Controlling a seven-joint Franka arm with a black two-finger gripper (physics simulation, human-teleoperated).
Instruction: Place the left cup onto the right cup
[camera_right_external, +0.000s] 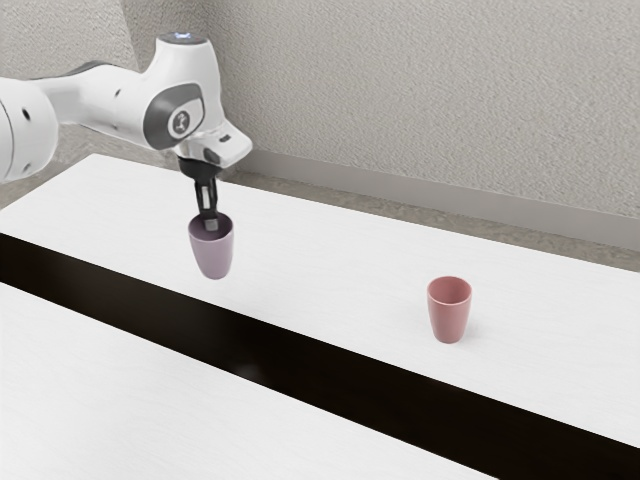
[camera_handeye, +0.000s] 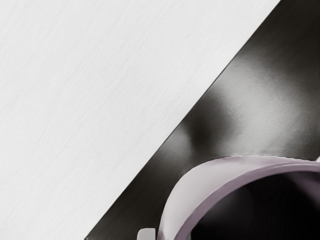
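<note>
Lilac and tapered, your left cup (camera_right_external: 212, 250) hangs upright from the gripper (camera_right_external: 208, 220), jaws clamped on its rim, pink cup (camera_right_external: 449, 308) well apart.

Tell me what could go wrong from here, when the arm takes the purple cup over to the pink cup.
1. The gripper holds the purple cup only at its rim, so the cup may swing or slip on the way.
2. The pink cup stands free and upright on the table; a low approach could knock it over.
3. Both cups look similar in width, so an off-centre placement may tip off.
</note>
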